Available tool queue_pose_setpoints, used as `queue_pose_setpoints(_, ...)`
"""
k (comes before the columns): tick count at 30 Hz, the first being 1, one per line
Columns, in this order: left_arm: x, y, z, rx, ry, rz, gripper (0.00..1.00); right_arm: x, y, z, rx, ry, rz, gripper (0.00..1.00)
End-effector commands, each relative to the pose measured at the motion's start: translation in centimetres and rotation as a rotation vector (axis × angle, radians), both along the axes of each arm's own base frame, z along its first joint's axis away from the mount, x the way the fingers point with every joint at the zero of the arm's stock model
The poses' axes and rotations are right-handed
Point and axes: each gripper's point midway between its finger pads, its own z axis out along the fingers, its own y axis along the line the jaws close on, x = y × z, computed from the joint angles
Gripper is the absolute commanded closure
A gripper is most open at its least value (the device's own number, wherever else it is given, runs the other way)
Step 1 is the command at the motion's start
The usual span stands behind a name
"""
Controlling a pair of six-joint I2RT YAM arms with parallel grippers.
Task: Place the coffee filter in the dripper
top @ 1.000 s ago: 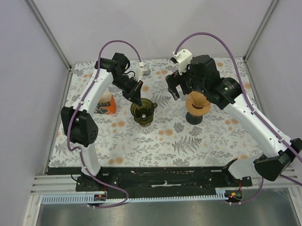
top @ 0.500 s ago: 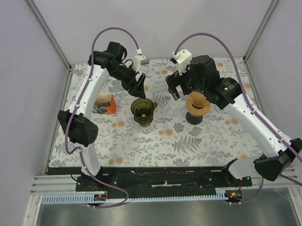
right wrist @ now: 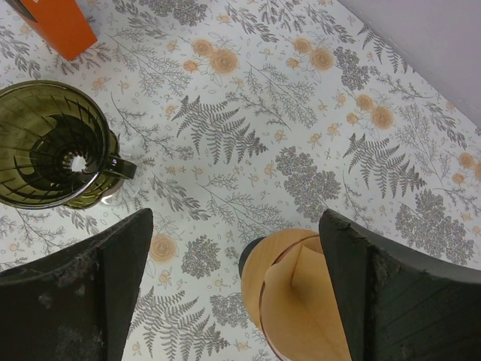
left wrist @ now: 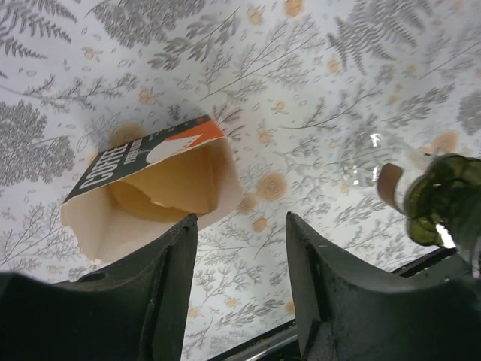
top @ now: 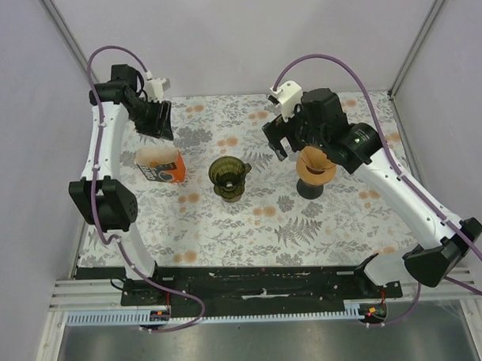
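Left gripper [left wrist: 240, 222] half open, empty, above open filter box [left wrist: 143, 192], frame left. Right gripper [right wrist: 234, 218] wide, empty, over brown cone filter [right wrist: 301, 301], lower right. Green dripper [top: 229, 177] centre, bare. Advise: pinch a single filter edge, clear of cardboard.

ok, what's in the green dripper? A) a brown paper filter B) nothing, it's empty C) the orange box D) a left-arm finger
B: in the right wrist view the green dripper is bare down to its centre hole. The brown filter sits apart from it, on the black stand.
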Motion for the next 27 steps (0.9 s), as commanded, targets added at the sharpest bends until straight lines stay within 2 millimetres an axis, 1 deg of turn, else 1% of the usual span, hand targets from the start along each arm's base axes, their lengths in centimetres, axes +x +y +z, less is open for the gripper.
queue_pose_setpoints(1,0.8,2.4,-1.9,0.173,-0.029,0.005,0.45,1.2,0.2,0.2,-0.03,-0.043,0.008,0.02)
queue_pose_setpoints(3,1.1,3.0,-3.6,0.21,0.001,-0.007,0.46,1.4,0.5,0.2,-0.035,-0.045,0.02,0.02)
queue_pose_setpoints(5,0.8,3.7,-5.7,0.252,0.055,-0.011,0.46,1.6,0.7,0.2,-0.038,-0.045,0.025,0.02)
queue_pose_setpoints(7,0.6,4.4,-7.3,0.283,0.088,-0.008,0.46,1.7,0.8,0.3,-0.039,-0.047,0.027,0.02)
queue_pose_setpoints(8,0.6,4.5,-7.7,0.291,0.085,-0.011,0.44,1.8,0.8,0.2,-0.04,-0.046,0.027,0.02)
queue_pose_setpoints(11,0.6,4.7,-9.3,0.304,0.083,-0.014,0.35,1.7,0.9,0.0,-0.039,-0.04,0.03,0.02)
queue_pose_setpoints(12,0.8,4.8,-10.0,0.307,0.082,-0.009,0.31,1.7,0.9,0.0,-0.037,-0.037,0.03,0.02)
queue_pose_setpoints(14,0.8,4.6,-11.7,0.297,0.101,-0.003,0.27,1.7,1.2,-0.2,-0.031,-0.029,0.037,0.02)
queue_pose_setpoints(18,1.0,4.2,-14.6,0.264,0.134,0.045,0.23,1.6,1.4,-0.2,-0.021,-0.012,0.04,0.02)
queue_pose_setpoints(21,0.7,4.2,-16.5,0.258,0.157,0.07,0.21,1.3,1.2,-0.1,-0.016,-0.01,0.035,0.02)
queue_pose_setpoints(23,0.4,4.3,-17.6,0.264,0.174,0.076,0.22,1.1,1.1,-0.2,-0.013,-0.003,0.03,0.02)
queue_pose_setpoints(25,0.2,4.5,-18.2,0.272,0.18,0.084,0.26,1.0,1.0,-0.3,-0.008,0.003,0.025,0.02)
queue_pose_setpoints(27,0.2,4.3,-18.4,0.264,0.178,0.084,0.41,1.0,1.1,-0.3,-0.002,0.006,0.023,0.02)
